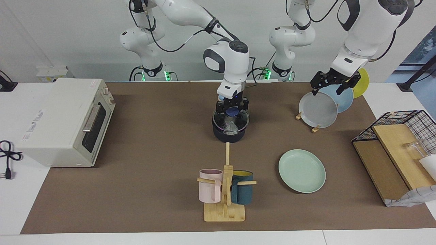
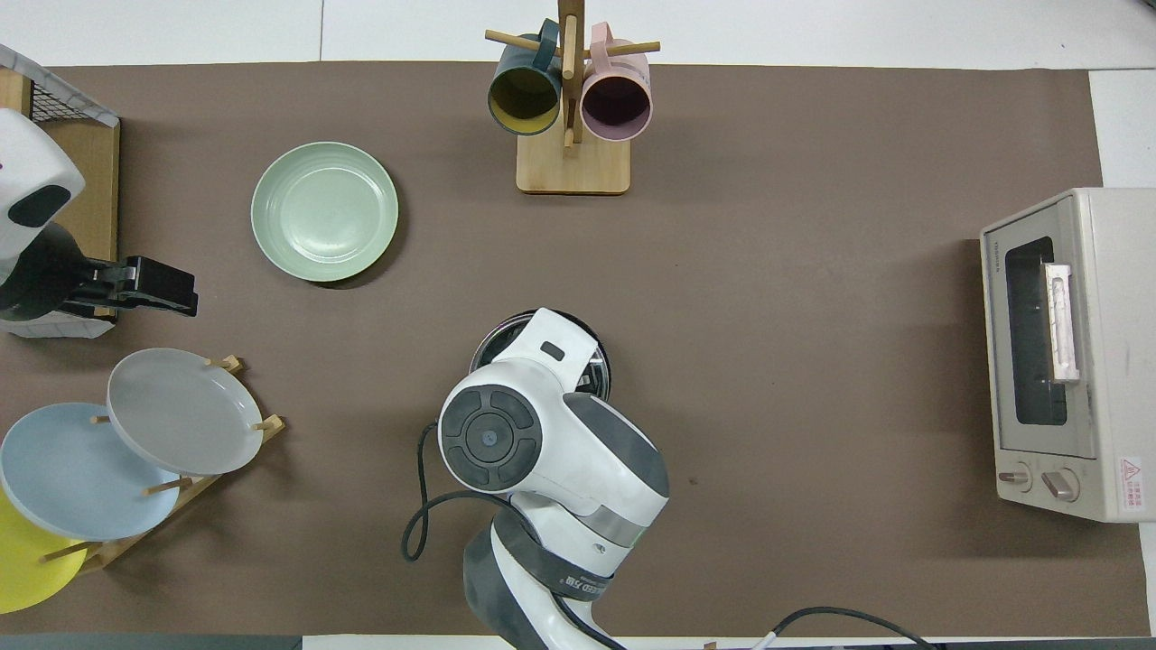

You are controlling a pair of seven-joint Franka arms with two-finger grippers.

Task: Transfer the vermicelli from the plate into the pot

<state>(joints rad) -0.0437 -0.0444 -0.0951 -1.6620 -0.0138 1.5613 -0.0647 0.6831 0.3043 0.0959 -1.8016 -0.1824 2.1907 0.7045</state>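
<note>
The dark navy pot (image 1: 229, 135) stands at the table's middle, near the robots, with a round glass lid (image 1: 240, 122) on it. Pale vermicelli (image 1: 231, 127) shows through the glass, inside the pot. My right gripper (image 1: 232, 111) is straight above the pot, shut on the lid's blue knob. In the overhead view the right arm covers most of the pot (image 2: 502, 330) and hides the gripper. The mint-green plate (image 1: 302, 170) (image 2: 324, 211) lies bare, farther from the robots, toward the left arm's end. My left gripper (image 1: 333, 85) (image 2: 167, 289) waits open over the plate rack.
A rack (image 1: 316, 128) with grey (image 1: 318, 110), light-blue and yellow plates stands near the left arm. A wooden mug tree (image 1: 224, 204) holds a pink mug (image 1: 210, 185) and a teal mug (image 1: 242, 192). A toaster oven (image 1: 64, 120) sits at the right arm's end, a wire basket (image 1: 405, 119) at the left arm's end.
</note>
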